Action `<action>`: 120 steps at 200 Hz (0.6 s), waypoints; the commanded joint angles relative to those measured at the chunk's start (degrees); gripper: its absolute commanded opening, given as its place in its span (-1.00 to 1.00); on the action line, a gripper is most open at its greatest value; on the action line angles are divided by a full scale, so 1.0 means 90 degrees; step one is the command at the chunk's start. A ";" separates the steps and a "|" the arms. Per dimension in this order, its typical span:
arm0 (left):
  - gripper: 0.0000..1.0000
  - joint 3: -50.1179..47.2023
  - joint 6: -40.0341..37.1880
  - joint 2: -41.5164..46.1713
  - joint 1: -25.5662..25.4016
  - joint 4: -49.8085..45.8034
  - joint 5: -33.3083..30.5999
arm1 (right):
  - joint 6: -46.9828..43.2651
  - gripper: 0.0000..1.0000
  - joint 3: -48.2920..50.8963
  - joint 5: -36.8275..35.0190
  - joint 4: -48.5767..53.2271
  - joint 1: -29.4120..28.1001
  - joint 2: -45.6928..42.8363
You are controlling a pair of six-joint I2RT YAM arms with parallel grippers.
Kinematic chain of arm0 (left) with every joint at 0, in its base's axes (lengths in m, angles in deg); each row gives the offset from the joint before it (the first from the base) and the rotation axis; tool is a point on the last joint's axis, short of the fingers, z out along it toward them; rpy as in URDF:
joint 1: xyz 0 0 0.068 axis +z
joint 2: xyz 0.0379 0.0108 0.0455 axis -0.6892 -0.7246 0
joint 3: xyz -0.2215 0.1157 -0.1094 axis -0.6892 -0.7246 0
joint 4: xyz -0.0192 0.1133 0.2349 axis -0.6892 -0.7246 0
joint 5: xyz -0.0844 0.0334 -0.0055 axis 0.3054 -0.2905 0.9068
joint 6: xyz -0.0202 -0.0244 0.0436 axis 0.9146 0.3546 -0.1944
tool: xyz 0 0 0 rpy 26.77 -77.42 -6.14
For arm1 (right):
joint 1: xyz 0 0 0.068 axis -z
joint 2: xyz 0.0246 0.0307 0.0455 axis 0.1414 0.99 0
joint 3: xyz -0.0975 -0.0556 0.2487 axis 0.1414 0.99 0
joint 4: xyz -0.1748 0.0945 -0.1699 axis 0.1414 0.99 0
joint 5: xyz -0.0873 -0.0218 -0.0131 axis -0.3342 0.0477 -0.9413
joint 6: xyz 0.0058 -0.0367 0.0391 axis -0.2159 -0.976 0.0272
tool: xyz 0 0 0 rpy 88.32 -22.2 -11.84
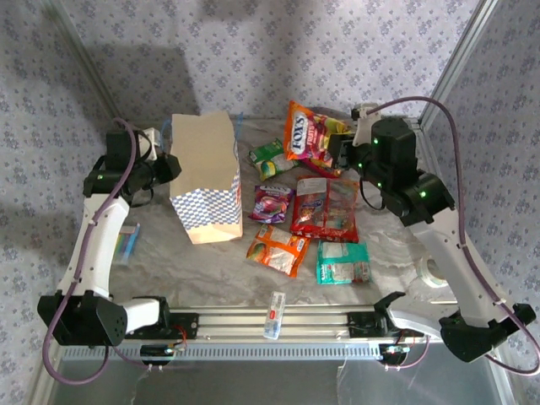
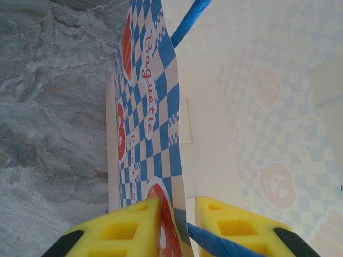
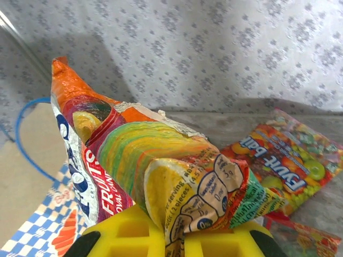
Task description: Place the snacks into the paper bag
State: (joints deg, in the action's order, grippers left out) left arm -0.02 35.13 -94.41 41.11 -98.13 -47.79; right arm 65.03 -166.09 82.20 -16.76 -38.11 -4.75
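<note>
Paper bag (image 1: 205,173) rim looks pinched in left jaws; right jaws clamp orange packet (image 3: 134,160) aloft.

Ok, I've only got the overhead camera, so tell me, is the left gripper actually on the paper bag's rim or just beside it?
Observer: On it. The left gripper straddles the checkered wall of the paper bag, one side outside, one inside.
Operator: Anything else caught in there?
Observer: The blue cord handle passes through the same gap, on the bag's inner side.
Operator: And the right gripper's hold?
Observer: The right gripper is clamped on a crumpled end of the orange packet, its serving-size label facing the wrist camera.
</note>
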 commanded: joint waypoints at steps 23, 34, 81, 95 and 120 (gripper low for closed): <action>-0.52 -0.0064 -0.0228 -0.0030 0.0035 0.0402 0.0196 | -0.0462 -0.85 -0.0608 -0.0262 -0.0580 -0.0619 0.0180; -0.51 -0.0075 -0.0253 -0.0042 0.0038 0.0398 0.0191 | -0.0574 -0.85 -0.0751 -0.0277 -0.0624 -0.0776 0.0257; -0.48 -0.0107 -0.0210 0.0040 0.0039 0.0459 0.0216 | -0.1175 -0.85 -0.1316 -0.0051 -0.0803 -0.1371 0.0659; -0.47 -0.0080 -0.0185 0.0074 0.0035 0.0451 0.0222 | -0.1234 -0.85 -0.1426 0.0027 -0.0860 -0.1479 0.0804; -0.42 -0.0078 -0.0166 0.0155 0.0041 0.0418 0.0208 | -0.1234 -0.85 -0.1565 0.0171 -0.1049 -0.1633 0.1045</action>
State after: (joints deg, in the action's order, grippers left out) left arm -1.23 34.06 -94.41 41.22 -95.33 -47.02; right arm 55.72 -177.30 82.12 -21.16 -51.59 3.23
